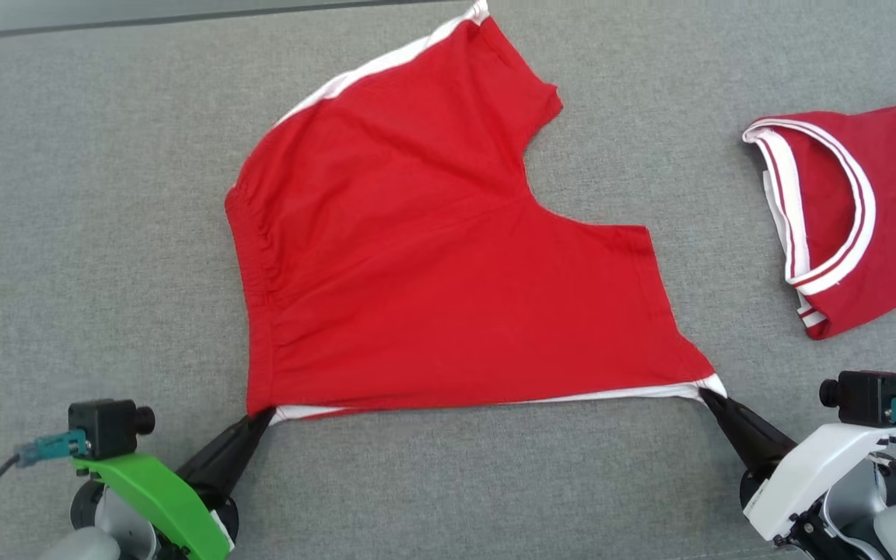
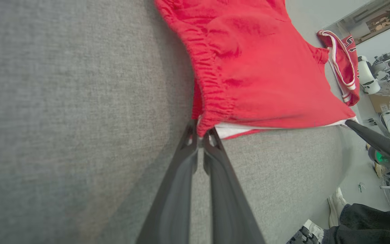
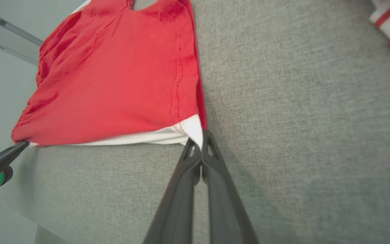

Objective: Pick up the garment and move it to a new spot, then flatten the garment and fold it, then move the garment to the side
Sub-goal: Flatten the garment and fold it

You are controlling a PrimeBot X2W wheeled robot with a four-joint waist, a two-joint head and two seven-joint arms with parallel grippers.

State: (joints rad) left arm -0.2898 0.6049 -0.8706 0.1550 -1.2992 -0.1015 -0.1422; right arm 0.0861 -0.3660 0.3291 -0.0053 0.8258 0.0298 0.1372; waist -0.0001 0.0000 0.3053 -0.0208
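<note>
The garment [image 1: 432,257] is a pair of red shorts with white side stripes, spread flat on the grey table, waistband to the left and legs to the right and far side. My left gripper [image 1: 265,416] is shut on the near waistband corner [image 2: 201,130]. My right gripper [image 1: 705,393] is shut on the near leg's hem corner [image 3: 195,134]. The near edge, showing a white stripe, is stretched taut between the two grippers. The left wrist view also shows the right gripper [image 2: 349,122] at the far corner, and the left gripper [image 3: 25,144] appears in the right wrist view.
A second red jersey [image 1: 845,210] with white and red trim lies at the table's right side. The grey cloth table [image 1: 106,194] extends left and toward me. A person's shoes and dark trousers [image 2: 361,220] stand beyond the table edge in the left wrist view.
</note>
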